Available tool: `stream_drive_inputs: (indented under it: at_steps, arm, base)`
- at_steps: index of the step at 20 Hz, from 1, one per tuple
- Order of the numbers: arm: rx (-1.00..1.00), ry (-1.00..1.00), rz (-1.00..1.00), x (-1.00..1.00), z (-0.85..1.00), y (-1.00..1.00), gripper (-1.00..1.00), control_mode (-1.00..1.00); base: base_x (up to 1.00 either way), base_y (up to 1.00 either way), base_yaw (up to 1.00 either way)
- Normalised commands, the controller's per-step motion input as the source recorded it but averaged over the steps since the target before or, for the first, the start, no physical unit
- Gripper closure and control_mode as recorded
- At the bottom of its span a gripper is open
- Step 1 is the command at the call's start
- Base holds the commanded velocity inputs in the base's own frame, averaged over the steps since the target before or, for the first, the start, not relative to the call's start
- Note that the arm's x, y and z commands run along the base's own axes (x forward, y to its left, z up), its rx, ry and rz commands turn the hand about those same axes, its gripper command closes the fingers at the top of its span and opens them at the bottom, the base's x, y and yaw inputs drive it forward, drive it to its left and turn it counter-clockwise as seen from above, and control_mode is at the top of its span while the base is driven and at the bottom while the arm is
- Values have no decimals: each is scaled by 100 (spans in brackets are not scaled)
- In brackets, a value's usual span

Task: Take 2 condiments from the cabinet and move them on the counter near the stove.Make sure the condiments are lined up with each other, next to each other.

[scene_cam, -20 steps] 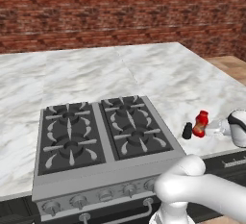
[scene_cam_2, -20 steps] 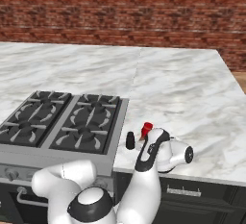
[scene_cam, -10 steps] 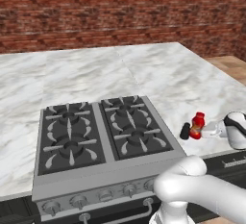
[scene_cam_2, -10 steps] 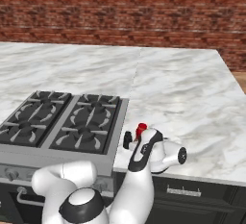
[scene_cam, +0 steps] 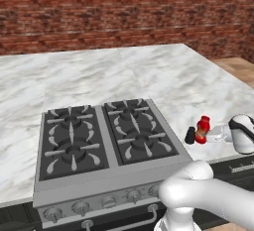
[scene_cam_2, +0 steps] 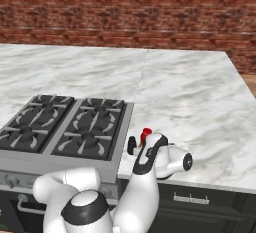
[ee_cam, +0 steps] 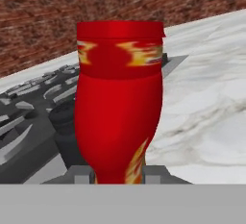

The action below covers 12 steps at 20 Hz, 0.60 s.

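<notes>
The end effector (scene_cam: 211, 137) is clamped on the red bottle (scene_cam: 201, 129), just beside the black shaker (scene_cam: 190, 135) on the bench (scene_cam: 149, 74) near the stove (scene_cam: 99, 141). The bottle looks rigid, light and smooth-sided, so its narrow lower waist seems the safest place to hold.

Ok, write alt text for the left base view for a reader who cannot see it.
A red bottle stands upright on the marble counter just right of the stove, held from the right by the robot's hand, with a small black bottle right beside it on the stove side. A brick wall runs behind.
</notes>
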Motion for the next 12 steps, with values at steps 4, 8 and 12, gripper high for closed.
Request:
stream_drive_inputs:
  at_steps: [4, 8, 12]
  arm:
    - [0, 0, 0, 1, -3, 12, 100, -100]
    - [0, 0, 0, 0, -11, 21, 100, -100]
    - [0, 0, 0, 0, -29, 28, -100, -100]
  base:
    - [0, 0, 0]
    - [0, 0, 0]
    - [0, 0, 0]
